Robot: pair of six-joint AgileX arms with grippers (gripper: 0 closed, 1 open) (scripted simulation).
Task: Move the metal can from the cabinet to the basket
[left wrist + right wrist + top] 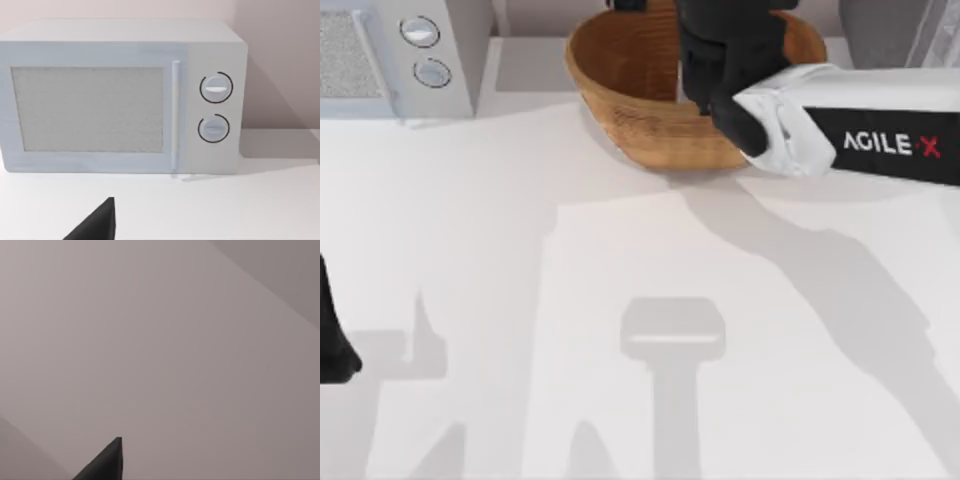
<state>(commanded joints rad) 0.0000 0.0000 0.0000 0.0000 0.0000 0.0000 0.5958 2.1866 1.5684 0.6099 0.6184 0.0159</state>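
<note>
the right arm (860,135) of an agilex pair reaches in from the top view's right edge, its white-and-black forearm lying level across the table's (520,250) far side and its black wrist bent over the basket (620,90). the right gripper (705,60) hangs above the basket's inner bowl, near the rim closest to the arm; from overhead the dark wrist hides the fingers, so whether they are spread or closed, and whether anything is between them, cannot be told. the woven brown basket sits directly beneath the gripper at the table's far edge. a corner of the grey cabinet (895,30) lies just beyond the forearm, at the top view's upper right. the metal can cannot be made out.

the left arm (335,340) is parked at the top view's left edge, well apart from the basket.

the left wrist view adds the front of a white appliance (120,95) with two round knobs (216,107), seen from above as a corner left of the basket. the right wrist view gives a plain pale wall (160,340) and one dark finger tip (107,460).
</note>
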